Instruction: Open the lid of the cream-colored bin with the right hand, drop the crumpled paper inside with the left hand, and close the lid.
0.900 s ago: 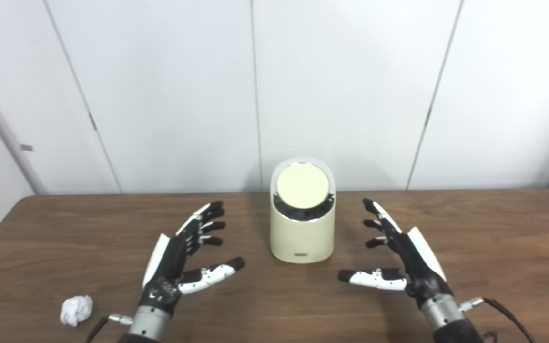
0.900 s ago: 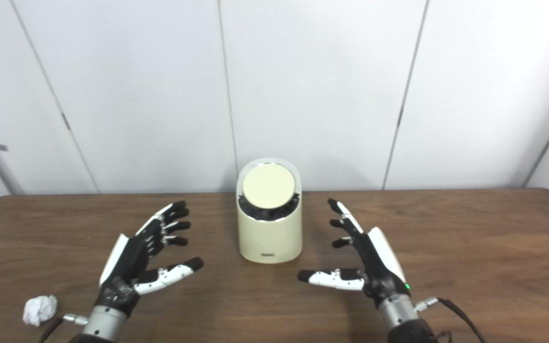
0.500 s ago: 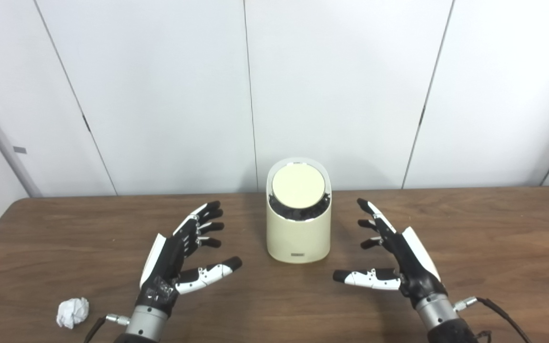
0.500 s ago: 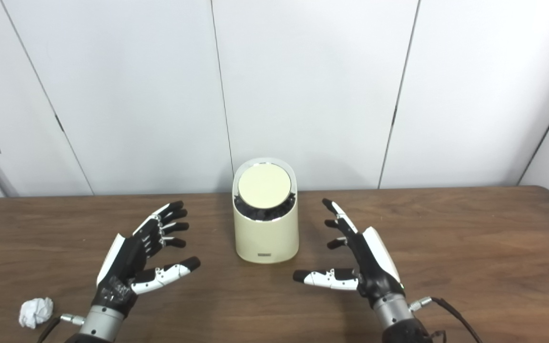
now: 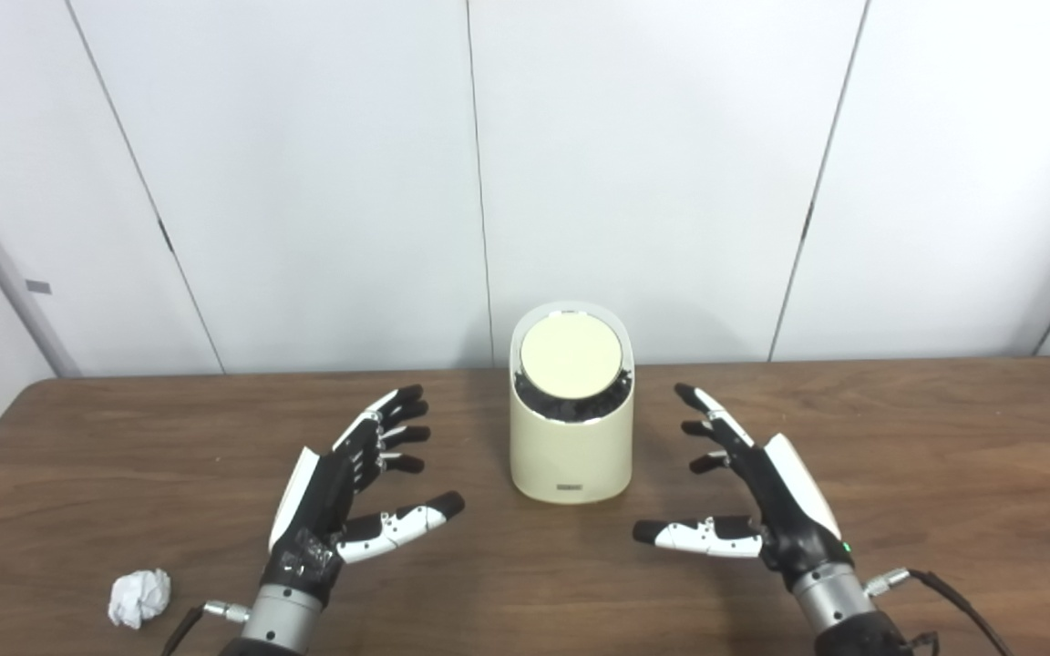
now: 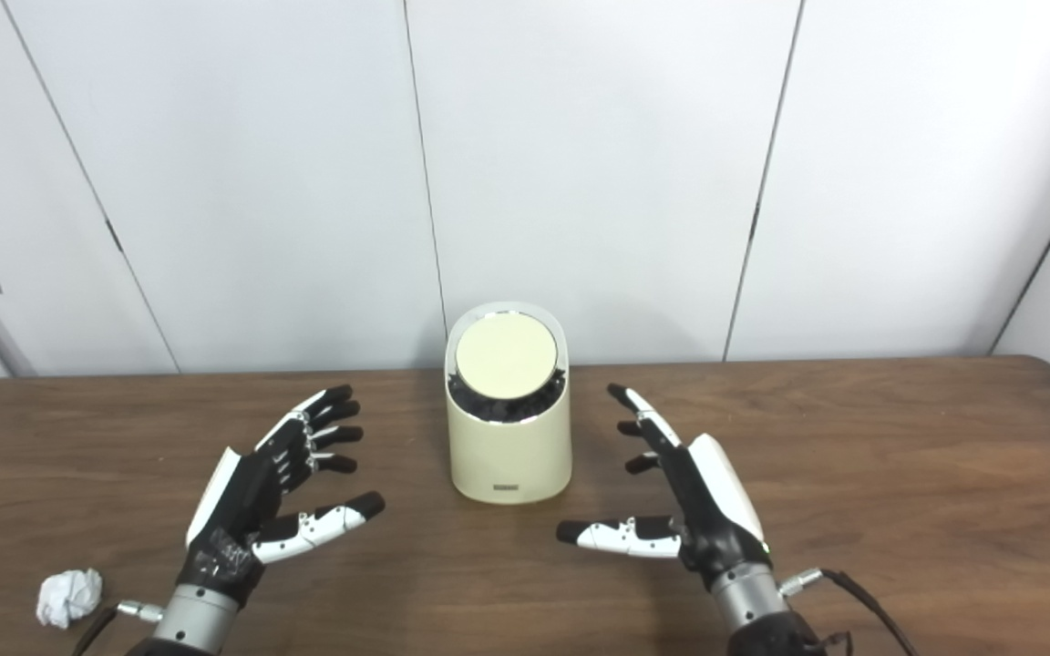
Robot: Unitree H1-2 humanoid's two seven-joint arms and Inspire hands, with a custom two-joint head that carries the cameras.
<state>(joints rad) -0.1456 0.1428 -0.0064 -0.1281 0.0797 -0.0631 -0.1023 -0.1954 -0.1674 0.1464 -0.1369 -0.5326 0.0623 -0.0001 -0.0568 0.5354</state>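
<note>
Left of left robot hand (image 5: 343, 510): crumpled paper (image 5: 138, 597), apart, ungrasped.

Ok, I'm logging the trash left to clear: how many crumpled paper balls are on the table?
1. The crumpled paper lies near the table's front left corner, left of the left hand's wrist and untouched. Any paper already inside the bin would be hidden.

Bin (image 5: 571, 428) at table (image 5: 944, 437) centre, near back edge, lid (image 5: 571, 357) on top. Left hand (image 5: 343, 492) left of bin, right hand (image 5: 762, 497) right of it, both nearer front. Paper (image 5: 138, 597) at front left, outside left hand, apart.
</note>
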